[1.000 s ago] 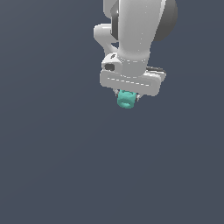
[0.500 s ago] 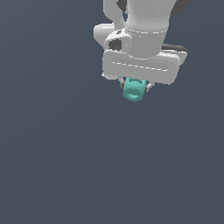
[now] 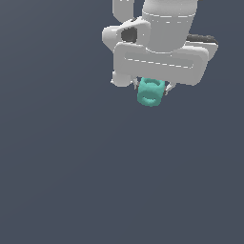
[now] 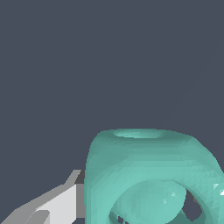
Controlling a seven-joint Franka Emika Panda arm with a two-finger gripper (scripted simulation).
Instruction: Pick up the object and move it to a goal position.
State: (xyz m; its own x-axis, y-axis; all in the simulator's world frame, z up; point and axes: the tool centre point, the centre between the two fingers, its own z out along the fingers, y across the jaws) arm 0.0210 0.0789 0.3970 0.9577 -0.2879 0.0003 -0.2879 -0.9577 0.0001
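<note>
The object is a small teal-green block (image 3: 151,92) with ring-like bumps, held under the white gripper (image 3: 151,88) near the top of the exterior view. The gripper is shut on the block, with short fingertips (image 3: 137,86) showing at its sides. It hangs above the dark grey floor. In the wrist view the block (image 4: 148,175) fills the lower part of the picture, with one grey-white finger (image 4: 57,203) pressed against its side. The other finger is hidden behind the block.
A plain dark grey surface (image 3: 95,181) fills the rest of both views. The white arm body (image 3: 162,43) takes up the top of the exterior view. No goal marker shows.
The gripper with the block has moved toward the exterior view's right and closer to the camera, so it looks larger. The block stays in the grip.
</note>
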